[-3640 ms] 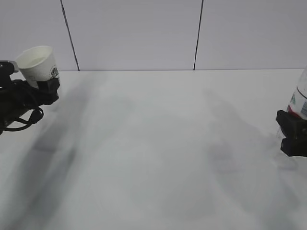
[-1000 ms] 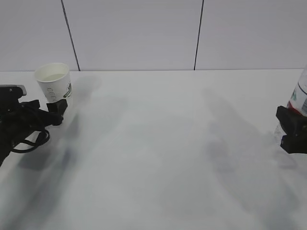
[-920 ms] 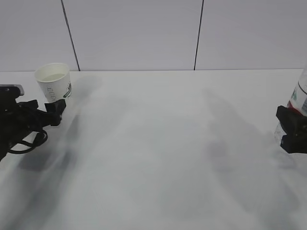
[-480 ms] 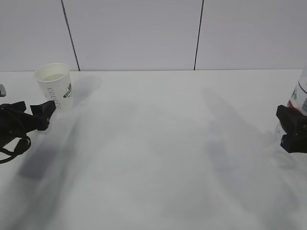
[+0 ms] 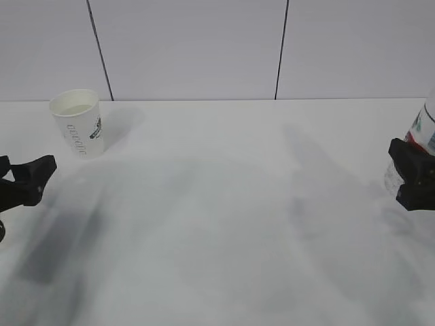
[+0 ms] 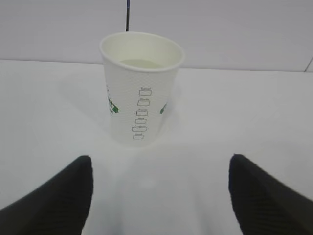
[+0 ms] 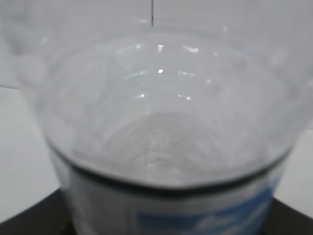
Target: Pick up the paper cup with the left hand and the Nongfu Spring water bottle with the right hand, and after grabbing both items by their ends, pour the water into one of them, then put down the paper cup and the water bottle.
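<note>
The paper cup [image 5: 77, 122] stands upright at the back left of the table, white with green print, and free of any grip. In the left wrist view the cup [image 6: 141, 88] shows a pale level of water [image 6: 145, 62] inside. My left gripper [image 5: 20, 173] sits in front and to the left of the cup, open; its two black fingers [image 6: 63, 196] are wide apart with only bare table between them. At the right edge my right gripper [image 5: 412, 175] is shut on the lower part of the Nongfu Spring water bottle [image 5: 416, 139]. The clear bottle [image 7: 166, 137] fills the right wrist view.
The white table [image 5: 217, 217] runs back to a grey panelled wall [image 5: 190, 47] with two dark vertical seams. Soft shadows of both arms lie on the tabletop. Most of the bottle is cut off by the exterior view's right edge.
The left gripper set the cup down, let go of it and drew back to the left and toward the camera. The right gripper, still holding the bottle, shifted slightly up and left.
</note>
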Controlling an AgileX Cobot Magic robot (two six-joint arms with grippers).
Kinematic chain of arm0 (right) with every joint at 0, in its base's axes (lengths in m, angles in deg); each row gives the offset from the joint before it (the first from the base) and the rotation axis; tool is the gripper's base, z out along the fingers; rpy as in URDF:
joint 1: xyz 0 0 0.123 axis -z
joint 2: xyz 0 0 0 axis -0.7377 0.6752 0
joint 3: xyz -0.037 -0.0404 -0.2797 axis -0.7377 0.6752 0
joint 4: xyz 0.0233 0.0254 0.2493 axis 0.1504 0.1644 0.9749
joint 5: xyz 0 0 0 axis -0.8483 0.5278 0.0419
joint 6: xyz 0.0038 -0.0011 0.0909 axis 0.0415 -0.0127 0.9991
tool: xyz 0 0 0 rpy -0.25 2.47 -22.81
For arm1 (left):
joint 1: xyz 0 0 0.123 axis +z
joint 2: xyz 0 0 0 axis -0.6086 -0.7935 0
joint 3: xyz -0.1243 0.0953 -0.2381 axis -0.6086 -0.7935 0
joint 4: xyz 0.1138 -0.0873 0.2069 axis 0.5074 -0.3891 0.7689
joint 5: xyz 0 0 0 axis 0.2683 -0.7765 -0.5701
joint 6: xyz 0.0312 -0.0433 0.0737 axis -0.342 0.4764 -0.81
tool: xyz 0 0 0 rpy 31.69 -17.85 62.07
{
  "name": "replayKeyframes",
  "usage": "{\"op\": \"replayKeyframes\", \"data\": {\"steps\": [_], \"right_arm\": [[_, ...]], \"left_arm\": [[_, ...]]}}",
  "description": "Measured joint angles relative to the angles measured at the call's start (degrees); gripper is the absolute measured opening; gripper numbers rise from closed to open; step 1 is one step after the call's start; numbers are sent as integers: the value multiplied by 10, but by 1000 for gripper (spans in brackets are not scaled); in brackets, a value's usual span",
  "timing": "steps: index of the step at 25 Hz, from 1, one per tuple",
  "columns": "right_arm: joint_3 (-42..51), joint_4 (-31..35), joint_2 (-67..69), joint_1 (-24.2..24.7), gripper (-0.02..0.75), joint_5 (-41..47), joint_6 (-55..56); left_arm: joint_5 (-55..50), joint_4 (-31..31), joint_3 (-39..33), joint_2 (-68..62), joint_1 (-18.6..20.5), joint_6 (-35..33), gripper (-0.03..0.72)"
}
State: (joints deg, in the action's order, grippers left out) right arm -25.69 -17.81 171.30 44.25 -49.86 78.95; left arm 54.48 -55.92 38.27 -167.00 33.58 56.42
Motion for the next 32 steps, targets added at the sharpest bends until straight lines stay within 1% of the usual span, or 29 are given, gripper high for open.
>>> {"op": "replayKeyframes", "data": {"steps": [7,13,18,22,32], "right_arm": [[15,-7,0,0,430,-16,12],[34,-7,0,0,430,-16,13],[34,-7,0,0,430,-18,13],[34,11,9,0,430,-20,13],[-16,20,116,0,430,-20,14]], "left_arm": [[0,0,-71,50,0,0,622],[0,9,-108,88,0,0,604],[0,10,-118,98,0,0,592],[0,11,-119,98,0,0,587],[0,21,-119,98,0,0,586]]}}
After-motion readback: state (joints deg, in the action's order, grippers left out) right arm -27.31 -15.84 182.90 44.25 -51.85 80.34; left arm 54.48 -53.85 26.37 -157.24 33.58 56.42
